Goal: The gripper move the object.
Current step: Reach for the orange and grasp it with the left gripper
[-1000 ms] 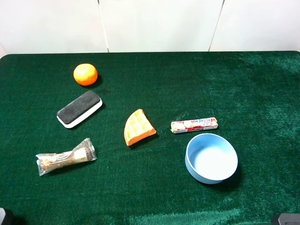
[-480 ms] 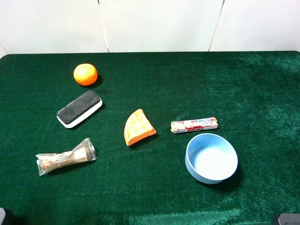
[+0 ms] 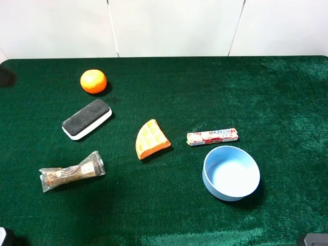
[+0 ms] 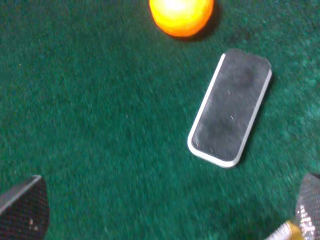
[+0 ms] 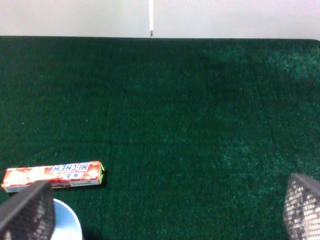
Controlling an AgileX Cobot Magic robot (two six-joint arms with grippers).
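Note:
The small round orange fruit (image 3: 93, 81) sits at the table's far left, apart from everything else; it also shows in the left wrist view (image 4: 181, 15). My left gripper (image 4: 165, 215) is open and empty, well short of the fruit, with its fingertips (image 4: 22, 210) spread wide over bare cloth. My right gripper (image 5: 165, 210) is open and empty too, on the right side of the table. In the exterior view slivers of the arms show at the bottom corners.
A black eraser with a white base (image 3: 86, 119) lies just in front of the fruit, also in the left wrist view (image 4: 230, 114). An orange waffle wedge (image 3: 151, 139), a candy stick (image 3: 212, 136), a blue bowl (image 3: 231, 172) and a clear packet (image 3: 72, 171) lie on the green cloth.
A dark blurred shape has appeared at the left edge of the exterior view, level with the fruit. No object on the table has moved.

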